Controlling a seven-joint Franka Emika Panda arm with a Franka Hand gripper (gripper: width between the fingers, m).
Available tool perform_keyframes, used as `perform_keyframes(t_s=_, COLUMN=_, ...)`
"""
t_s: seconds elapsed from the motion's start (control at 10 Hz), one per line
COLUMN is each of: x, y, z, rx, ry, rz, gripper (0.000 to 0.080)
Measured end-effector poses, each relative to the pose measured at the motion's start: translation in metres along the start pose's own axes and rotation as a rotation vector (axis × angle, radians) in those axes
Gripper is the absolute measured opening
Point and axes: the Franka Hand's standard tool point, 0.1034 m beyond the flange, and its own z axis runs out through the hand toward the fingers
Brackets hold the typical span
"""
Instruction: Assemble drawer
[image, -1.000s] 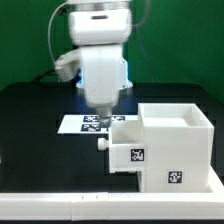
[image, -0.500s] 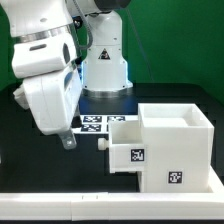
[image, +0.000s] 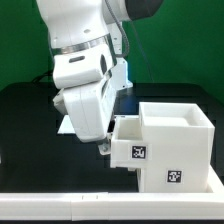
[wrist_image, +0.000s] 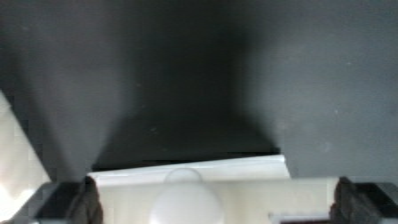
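Note:
The drawer's white cube shell (image: 178, 140) stands at the exterior view's right with a tag on its front. A small white tray (image: 132, 150) with a tag sticks out of the shell's left side. My gripper (image: 103, 146) is tilted and low, right at the tray's left end. In the wrist view my gripper (wrist_image: 214, 205) is open, its dark fingers (wrist_image: 63, 205) standing far apart. The tray's white face and rounded knob (wrist_image: 178, 198) lie between them, and nothing is gripped. A second tray is not in view.
The marker board (image: 64, 125) is mostly hidden behind my arm. A white rail (image: 90, 206) runs along the table's front edge. The black table top (image: 30, 150) stretches to the exterior view's left. A green wall stands behind.
My arm has swung from the exterior view's left toward the right and down, so the tilted gripper now sits at the tray's left end. The shell and tray have moved slightly.

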Motion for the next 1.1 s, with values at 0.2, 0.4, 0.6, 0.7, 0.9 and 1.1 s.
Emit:
perform_keyframes(t_s=0.2, x=-0.0009, y=-0.0048, z=0.0018, rx=-0.044, ry=-0.026, rz=0.032, gripper=0.0649)
perform_keyframes(t_s=0.4, x=0.0017, y=-0.0042, z=-0.0028, rx=-0.065, ry=-0.060, rz=0.038, gripper=0.0649)
perform_keyframes(t_s=0.6, x=-0.0041, y=-0.0036, z=0.0019, rx=-0.067, ry=-0.066, rz=0.029, gripper=0.0649)
perform_keyframes(t_s=0.7, x=-0.0071, y=-0.0005, z=0.0020, rx=-0.056, ry=-0.077, rz=-0.003, gripper=0.0649)
perform_keyframes(t_s=0.9, x=-0.0071, y=0.0003, z=0.0022, rx=-0.059, ry=-0.077, rz=0.003, gripper=0.0649)
perform_keyframes(t_s=1.1, x=-0.0073, y=0.0002, z=0.0023, rx=-0.059, ry=-0.077, rz=0.003, gripper=0.0649)
